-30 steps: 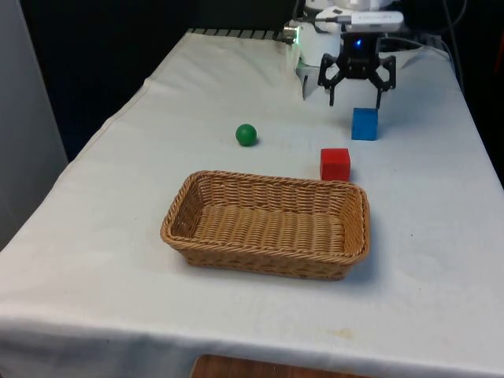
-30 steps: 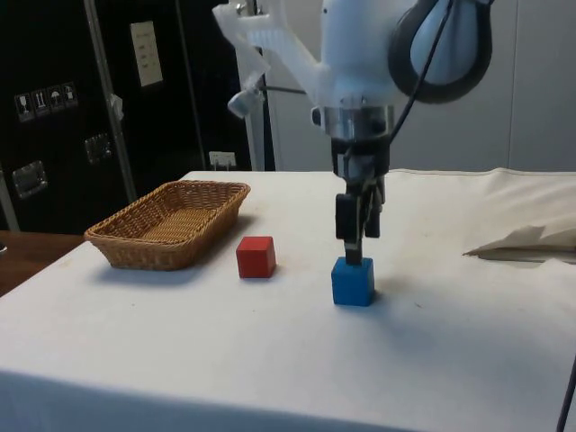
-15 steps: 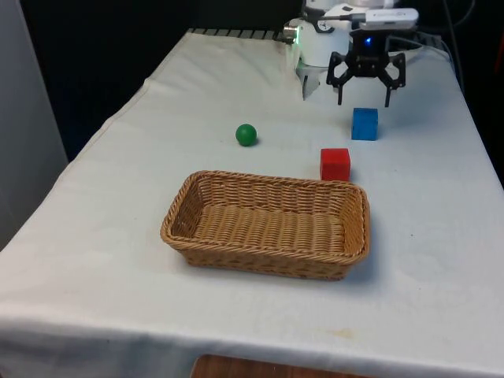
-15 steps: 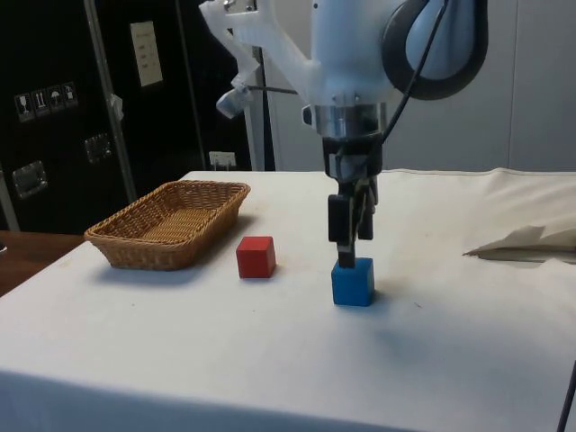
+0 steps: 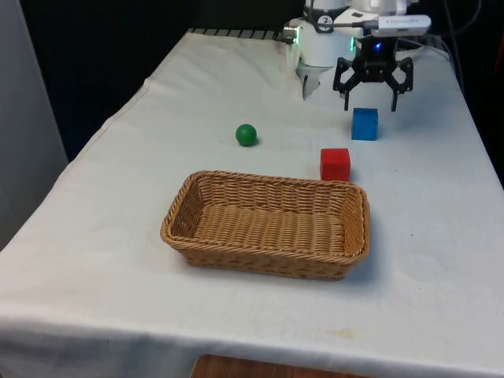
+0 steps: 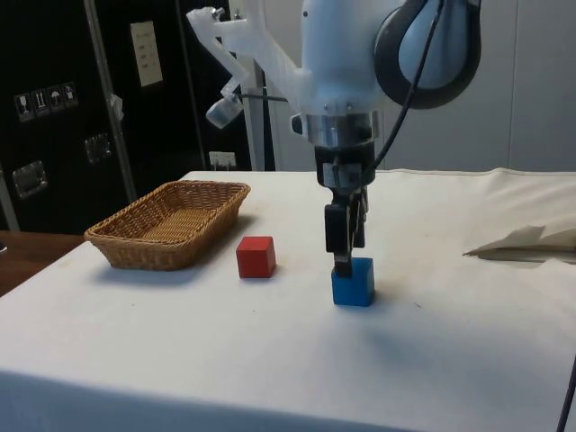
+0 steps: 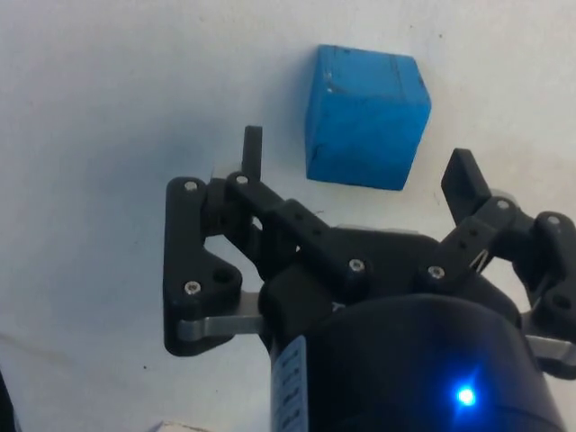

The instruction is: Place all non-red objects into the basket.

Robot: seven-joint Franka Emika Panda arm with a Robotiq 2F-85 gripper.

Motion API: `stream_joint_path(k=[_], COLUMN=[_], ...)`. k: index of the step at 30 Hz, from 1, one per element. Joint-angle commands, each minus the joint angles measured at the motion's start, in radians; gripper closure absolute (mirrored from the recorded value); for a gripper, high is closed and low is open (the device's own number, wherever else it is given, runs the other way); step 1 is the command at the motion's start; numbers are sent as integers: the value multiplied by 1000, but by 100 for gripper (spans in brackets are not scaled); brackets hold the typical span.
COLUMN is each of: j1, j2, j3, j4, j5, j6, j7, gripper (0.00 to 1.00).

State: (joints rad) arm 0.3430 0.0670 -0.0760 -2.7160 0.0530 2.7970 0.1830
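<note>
A blue cube (image 5: 364,124) rests on the white cloth, with a red cube (image 5: 335,164) a little nearer the basket. A green ball (image 5: 246,135) lies towards the front view's left. The wicker basket (image 5: 268,180) holds nothing. My gripper (image 5: 372,101) hangs open just above the blue cube, slightly towards its far side, fingers spread wider than the cube. In the side view the fingertips (image 6: 342,263) reach down to the top edge of the blue cube (image 6: 353,282), beside the red cube (image 6: 256,256). The wrist view has the blue cube (image 7: 367,117) just beyond the open gripper (image 7: 358,151).
The basket (image 6: 171,225) stands near the table's front edge. A fold of white cloth (image 6: 531,243) rises at the side view's right. The table's right edge (image 5: 480,150) runs close to the blue cube.
The gripper has drifted towards the front view's right and a little nearer the front, staying open. The cubes, ball and basket have not moved.
</note>
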Motion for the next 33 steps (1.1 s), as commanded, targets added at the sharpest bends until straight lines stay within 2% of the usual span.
stream_joint_path(k=[1, 2, 8, 14, 17, 21, 25, 26, 28, 29, 30, 33], j1=[0, -1, -2, -1, -1, -1, 1, -2, 1, 2, 2, 2], j2=[6, 15, 36, 54, 52, 89, 120, 118, 133, 136, 139, 143], j3=[-1, 5, -2, -4, -3, -8, -13, -8, -13, -13, -13, -13], j4=[1, 1, 2, 8, 7, 26, 44, 46, 49, 50, 51, 53], j5=[0, 14, -4, -5, -1, -7, -4, -1, -4, -4, -4, -5], j6=[4, 17, 27, 34, 25, 47, 53, 41, 59, 61, 62, 63], j7=[-9, -36, -84, -113, -116, -110, -85, -92, -68, -63, -58, -48], gripper=[0, 0, 0, 0, 0, 0, 0, 0, 0, 3, 11, 40])
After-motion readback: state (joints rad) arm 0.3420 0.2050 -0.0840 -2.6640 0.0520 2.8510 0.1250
